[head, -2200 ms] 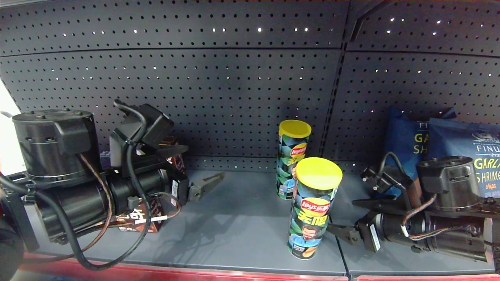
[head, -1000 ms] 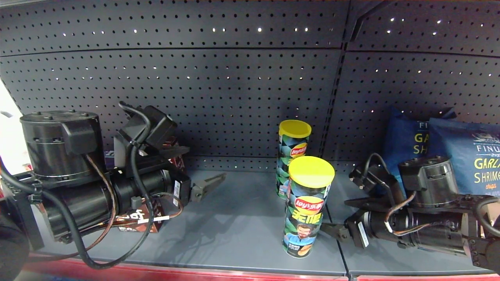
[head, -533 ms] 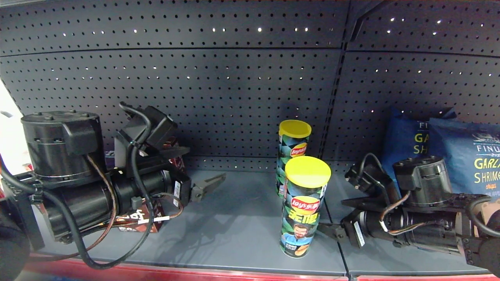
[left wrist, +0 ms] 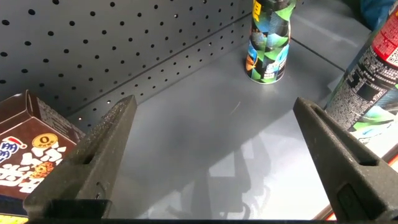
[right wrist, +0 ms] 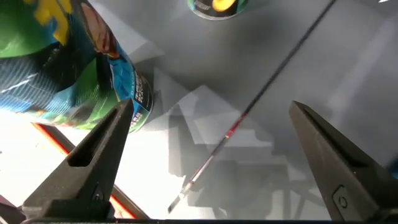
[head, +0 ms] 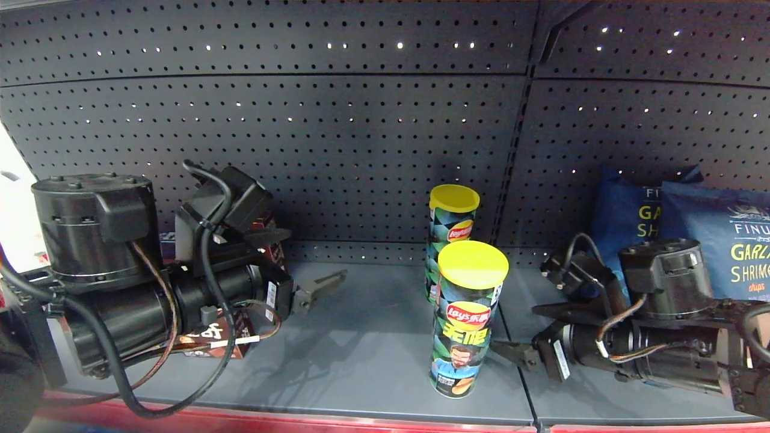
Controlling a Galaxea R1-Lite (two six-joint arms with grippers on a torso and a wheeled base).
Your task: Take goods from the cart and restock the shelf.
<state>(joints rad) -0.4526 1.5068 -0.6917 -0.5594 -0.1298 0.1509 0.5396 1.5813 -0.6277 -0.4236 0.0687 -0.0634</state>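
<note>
Two chip cans with yellow lids stand upright on the grey shelf [head: 361, 337]. The front can [head: 468, 319] is near the shelf's front edge, and the back can [head: 452, 240] stands close to the pegboard. My right gripper [head: 502, 350] lies low just right of the front can, open. In the right wrist view the front can [right wrist: 68, 62] sits beside one finger, outside the gap of the right gripper [right wrist: 211, 109]. My left gripper [head: 319, 285] hovers open over bare shelf at the left, well apart from the cans. In the left wrist view the left gripper [left wrist: 214, 109] is empty, with the back can [left wrist: 267, 43] beyond it.
A brown snack box [head: 210, 337] stands under my left arm at the far left. Blue chip bags [head: 716, 234] lean at the back right behind my right arm. The pegboard wall [head: 361, 150] closes the back. A red strip [head: 301, 418] marks the shelf's front edge.
The front can slid a little to the left along with my right gripper, then stayed put as the right arm drew back slightly to the right. The left arm barely moved.
</note>
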